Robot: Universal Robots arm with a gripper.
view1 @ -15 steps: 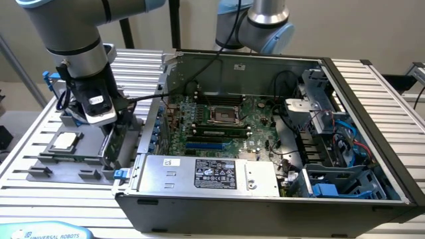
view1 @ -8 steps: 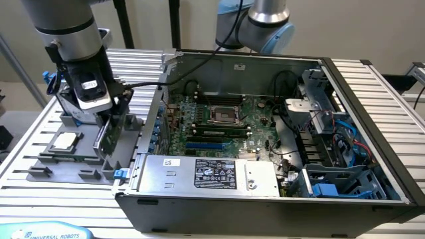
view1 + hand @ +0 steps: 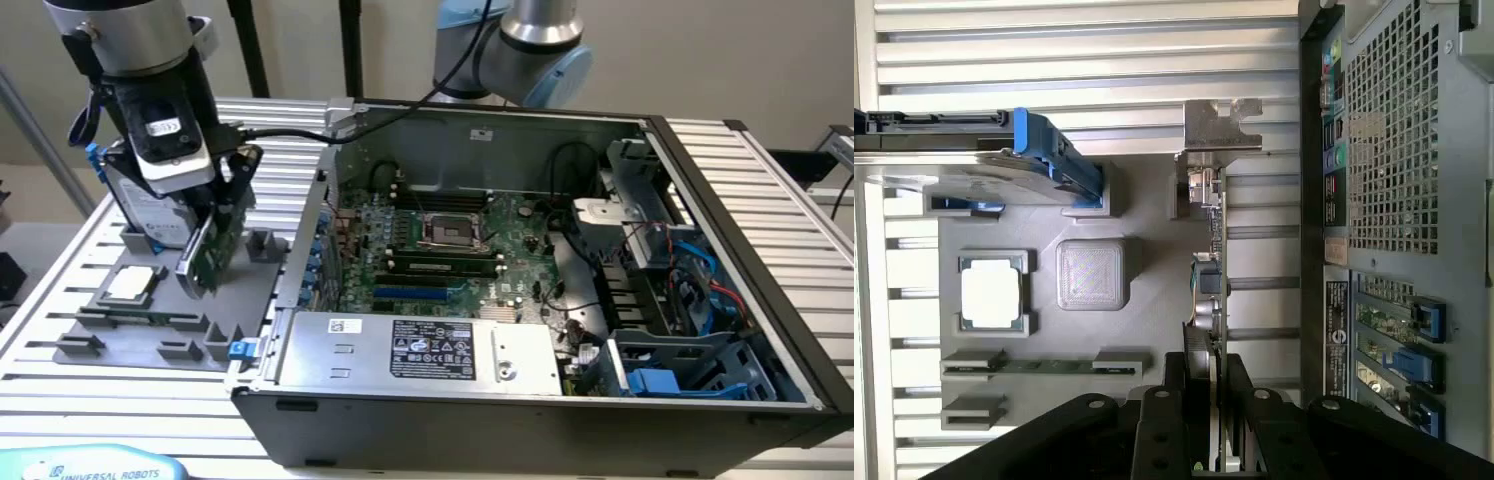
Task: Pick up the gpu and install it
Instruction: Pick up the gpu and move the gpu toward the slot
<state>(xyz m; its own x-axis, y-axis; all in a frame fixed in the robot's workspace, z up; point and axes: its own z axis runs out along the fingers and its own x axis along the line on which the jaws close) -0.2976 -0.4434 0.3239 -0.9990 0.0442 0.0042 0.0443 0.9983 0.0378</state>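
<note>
pinched between fingers (image 3: 1176, 410) of the gripper (image 3: 1212, 368): gpu (image 3: 1207, 280), edge-on over the grey tray (image 3: 1149, 300) beside the case (image 3: 534, 435) (silver bracket (image 3: 1222, 125) at far end). pick-up in hand; probably calls for squaring to a motherboard slot (image 3: 420, 293).

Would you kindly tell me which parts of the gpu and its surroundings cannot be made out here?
Wrist view: the gpu is edge-on, so its faces are hidden; the fingers cover its gripped end.
Exterior view: the gripper covers the gpu's upper part and part of the hard drive behind it.
</note>
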